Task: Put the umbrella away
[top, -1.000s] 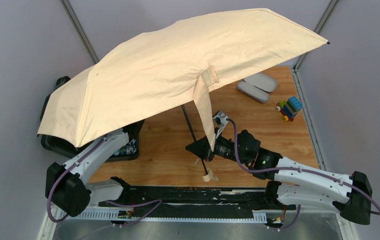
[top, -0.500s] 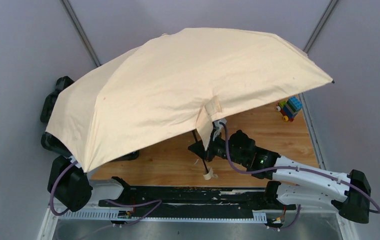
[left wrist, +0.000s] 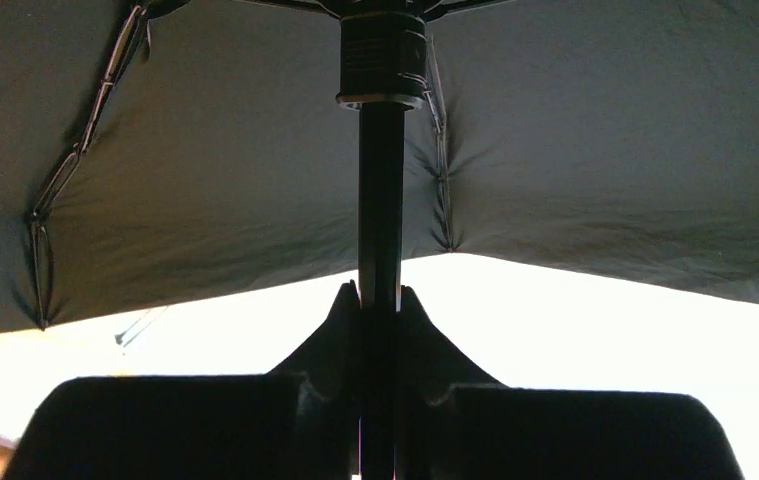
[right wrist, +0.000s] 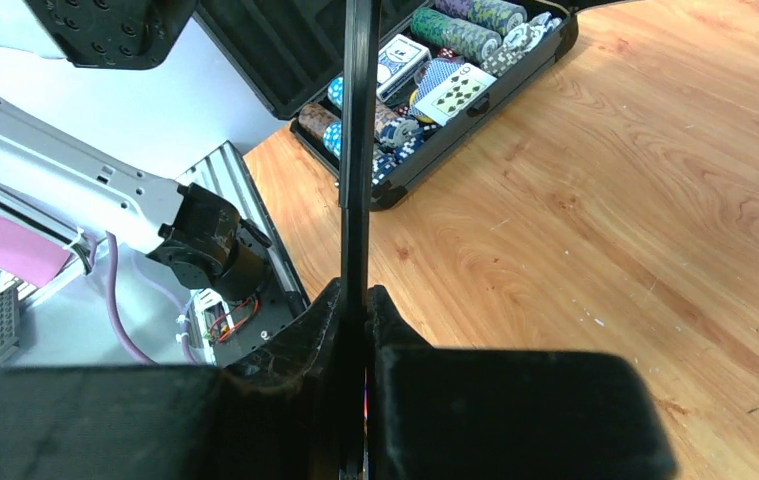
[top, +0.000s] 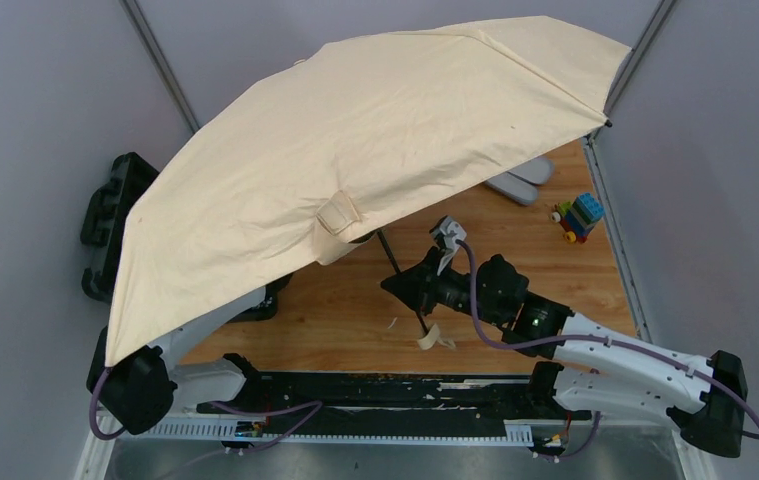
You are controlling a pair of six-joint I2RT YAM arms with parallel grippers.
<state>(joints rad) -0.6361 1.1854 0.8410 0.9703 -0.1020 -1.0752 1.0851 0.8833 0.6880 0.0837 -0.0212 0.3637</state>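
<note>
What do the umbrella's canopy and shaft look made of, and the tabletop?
The umbrella canopy: matte beige woven fabric, showing soft creases and seams. The shaft: smooth black, faint sheen, probably metal, unconfirmed. The tabletop: wood or wood-look laminate, grain lines visible, light sheen.

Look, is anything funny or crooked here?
Yes. The umbrella is wide open and tilted, hanging over much of the table. That is odd for something being put away. The right gripper clamps its shaft.
</note>
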